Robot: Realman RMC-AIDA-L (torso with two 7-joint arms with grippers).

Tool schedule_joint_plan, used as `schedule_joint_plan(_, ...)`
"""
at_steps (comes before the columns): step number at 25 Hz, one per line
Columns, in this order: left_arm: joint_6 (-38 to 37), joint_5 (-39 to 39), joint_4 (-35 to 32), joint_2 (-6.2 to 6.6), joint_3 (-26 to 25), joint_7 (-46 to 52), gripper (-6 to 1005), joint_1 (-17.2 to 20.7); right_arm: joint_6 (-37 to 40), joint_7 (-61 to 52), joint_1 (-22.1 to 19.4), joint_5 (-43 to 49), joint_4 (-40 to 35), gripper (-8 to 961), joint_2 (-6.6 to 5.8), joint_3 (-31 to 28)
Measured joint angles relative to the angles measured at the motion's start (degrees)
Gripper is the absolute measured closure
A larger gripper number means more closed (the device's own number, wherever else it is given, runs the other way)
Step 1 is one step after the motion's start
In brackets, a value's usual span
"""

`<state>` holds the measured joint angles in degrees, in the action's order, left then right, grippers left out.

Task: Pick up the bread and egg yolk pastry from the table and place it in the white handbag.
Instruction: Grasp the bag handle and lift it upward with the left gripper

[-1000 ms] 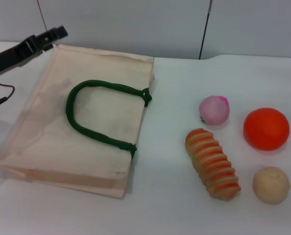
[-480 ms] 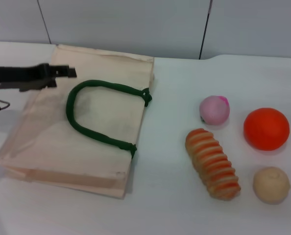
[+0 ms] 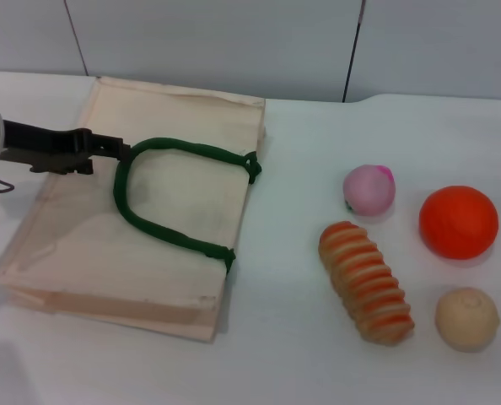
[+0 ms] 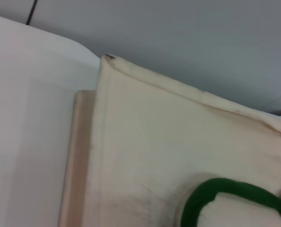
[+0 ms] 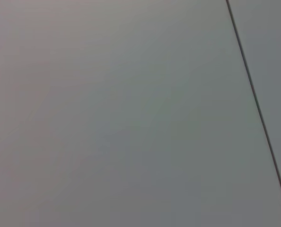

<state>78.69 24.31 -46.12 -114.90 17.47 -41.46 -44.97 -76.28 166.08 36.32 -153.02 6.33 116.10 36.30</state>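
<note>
— White handbag, a large flat cream cloth tote (image 3: 73, 245), lying directly beneath the left gripper (image 3: 115, 148), tip right at the dark green rope handle (image 3: 149, 226). Spread or pressed together?
— Cannot tell from either view. Nothing visibly held.
— Farther out?
— Well away to the gripper's right, on the white table (image 3: 301, 354): tan, orange-striped ridged bread (image 3: 367, 283), then the small pale beige egg yolk pastry (image 3: 467, 318) just beyond. Both untouched. Right gripper out of sight.
— Step in hand?
— Probably opening the bag. Calls for catching that handle and lifting before any picking.
</note>
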Motion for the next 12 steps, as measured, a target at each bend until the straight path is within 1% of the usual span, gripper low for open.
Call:
schedule_joint_plan(2,0.02,-0.28,0.18,0.01,0.64,-0.06,288,-0.21,0.00,0.00,0.05,0.00,0.00,68,0.00,0.00)
schedule_joint_plan(4,-0.40,-0.48,1.25,0.29,2.35,0.01,292,-0.47,0.00,-0.07,0.09,0.00,0.00,68,0.00,0.00)
schedule_joint_plan(7,-1.89,-0.61,5.28,1.60,4.66,0.19,297,-1.54,0.00,-0.22,0.13,0.00,0.00,69,0.00,0.00)
schedule_joint_plan(8,-2.46,-0.65,6.01,1.77,5.13,0.19,298,-1.79,0.00,-0.25,0.14,0.00,0.00,69,0.00,0.00)
schedule_joint_plan(12,-4.50,-0.84,6.99,1.71,6.51,0.35,305,-2.38,-0.04,-0.26,0.22,0.00,0.00,69,0.00,0.00)
